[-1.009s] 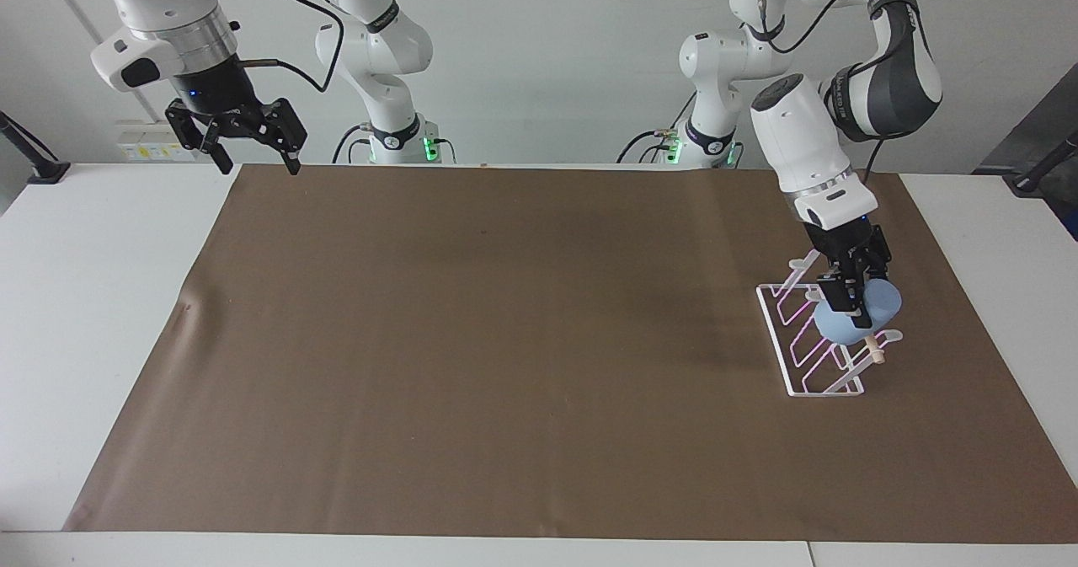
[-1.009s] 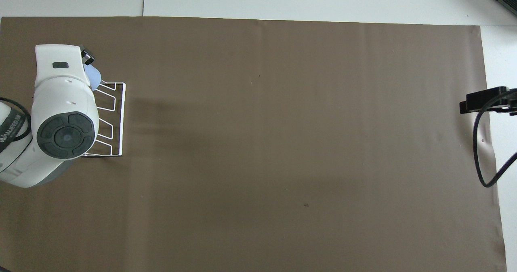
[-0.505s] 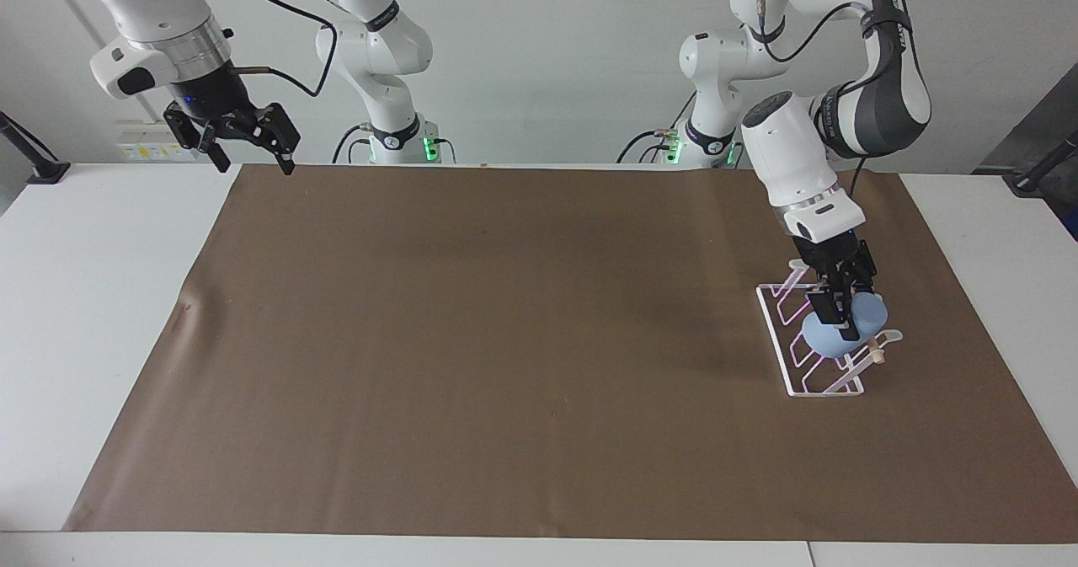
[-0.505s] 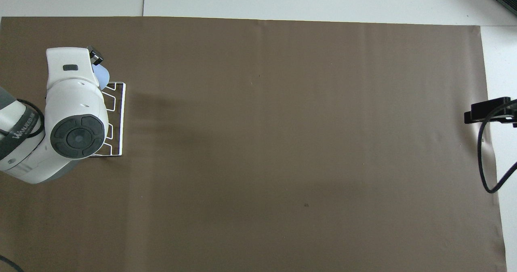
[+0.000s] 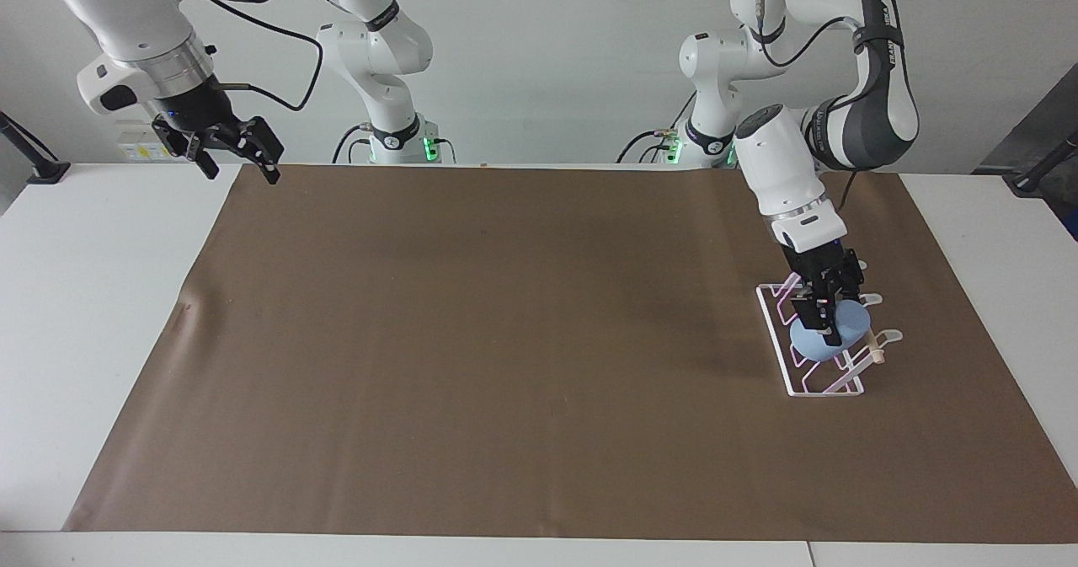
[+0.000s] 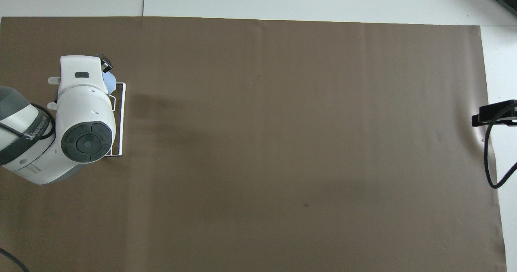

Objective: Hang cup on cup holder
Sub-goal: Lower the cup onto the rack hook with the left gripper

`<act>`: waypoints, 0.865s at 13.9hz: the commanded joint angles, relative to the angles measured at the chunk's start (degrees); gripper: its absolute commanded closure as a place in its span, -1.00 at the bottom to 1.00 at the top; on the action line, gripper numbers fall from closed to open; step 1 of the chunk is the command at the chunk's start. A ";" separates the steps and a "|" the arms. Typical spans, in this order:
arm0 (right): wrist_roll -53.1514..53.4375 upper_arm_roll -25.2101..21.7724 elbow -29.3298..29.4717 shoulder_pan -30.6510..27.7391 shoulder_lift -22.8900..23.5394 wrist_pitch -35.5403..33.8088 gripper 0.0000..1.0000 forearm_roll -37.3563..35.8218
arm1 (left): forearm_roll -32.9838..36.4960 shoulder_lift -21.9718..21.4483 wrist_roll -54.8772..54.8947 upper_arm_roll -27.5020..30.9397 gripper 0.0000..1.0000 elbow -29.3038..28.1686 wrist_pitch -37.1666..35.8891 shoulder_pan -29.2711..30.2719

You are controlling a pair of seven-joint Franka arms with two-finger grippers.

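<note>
One matte light-blue cup (image 5: 829, 332) pinched in left gripper (image 5: 826, 318) over one white wire cup holder (image 5: 779, 346); right gripper (image 5: 229, 153) spread, empty, waiting.

In the facing view, the left tool (image 5: 828, 321) is lowered onto the cup holder (image 5: 821, 356) at about four o'clock on the brown mat (image 5: 505, 339), toward the left arm's end of the surface (image 5: 93, 297). Its fingers are clamped on the cup (image 5: 829, 335), a light-blue tumbler lying tilted among the rack's slanted white prongs, just beside the wooden dowel (image 5: 872, 350) that runs along the rack's top. The rack's base sits flat on the mat. The right tool (image 5: 238, 165) waits, raised at about ten o'clock over the mat's corner toward the right arm's end, with its fingers spread apart and nothing between them.
</note>
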 commanded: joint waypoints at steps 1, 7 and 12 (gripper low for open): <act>1.25 -0.27 -2.18 -0.56 -1.11 3.69 -1.00 -1.67 | 2.17 0.27 -1.31 0.35 1.00 -0.79 1.78 0.40; 2.91 0.79 -2.27 2.07 -1.11 3.02 -1.00 -3.17 | 2.17 0.27 -1.13 0.35 -0.34 -0.96 2.75 0.58; 5.29 0.88 -1.30 4.62 -0.84 1.95 -1.00 -4.39 | 2.17 0.36 -0.96 0.35 -0.64 -0.79 2.75 0.49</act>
